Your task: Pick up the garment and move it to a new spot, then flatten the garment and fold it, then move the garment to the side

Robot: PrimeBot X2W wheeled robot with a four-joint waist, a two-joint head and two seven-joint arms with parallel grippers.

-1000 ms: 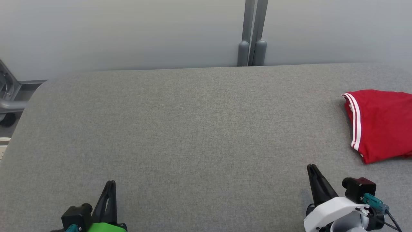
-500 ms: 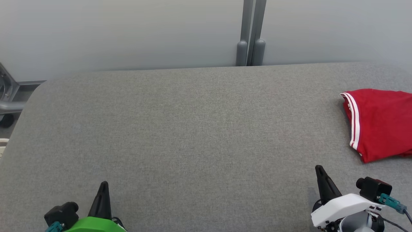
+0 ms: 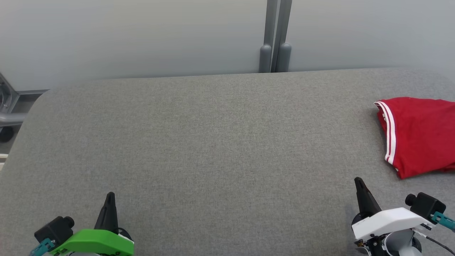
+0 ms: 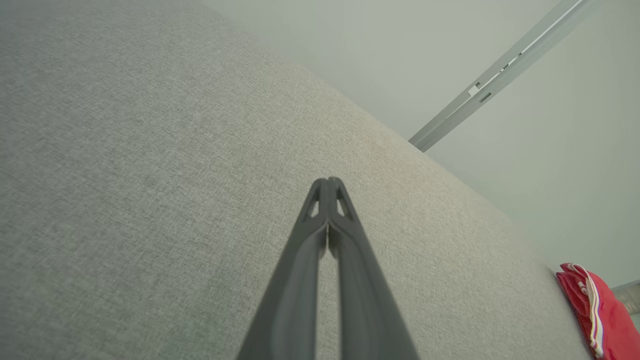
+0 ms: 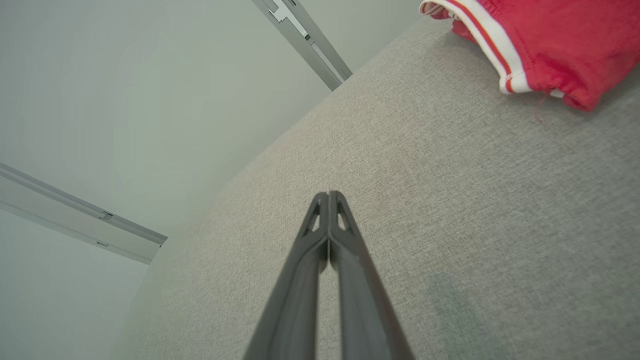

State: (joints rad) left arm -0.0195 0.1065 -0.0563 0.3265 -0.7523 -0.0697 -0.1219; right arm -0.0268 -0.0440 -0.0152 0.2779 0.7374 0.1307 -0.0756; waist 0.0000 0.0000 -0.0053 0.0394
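Right gripper point(image 3: 358, 180) has its two long dark fingers pressed together all the way to the tip, with nothing caught between them, and it points away from the robot over the grey fabric surface point(image 3: 213, 142); whether the tip touches the fabric I cannot tell. Ahead of this gripper and out to its right lies the red garment point(image 3: 419, 135), near it but clear of it, with a bare strip of fabric between the two. It is gathered into a compact bundle, its white-striped hem running along the side turned toward the gripper's left, and its far right part is cut off by the edge of the head view. Left gripper point(image 3: 110, 195), carried on a green housing, is likewise closed with nothing in it, pointing the same way, well apart from the right one across the bare middle of the surface. From this gripper the garment is far off to the right, beyond the right gripper. Past the far edge of the surface, ahead of both grippers and between their lines, a grey upright post point(image 3: 275, 39) stands against a pale wall point(image 3: 142, 35). A grey metal frame point(image 3: 7, 110) shows ahead and to the left of the left gripper, off the corner of the surface
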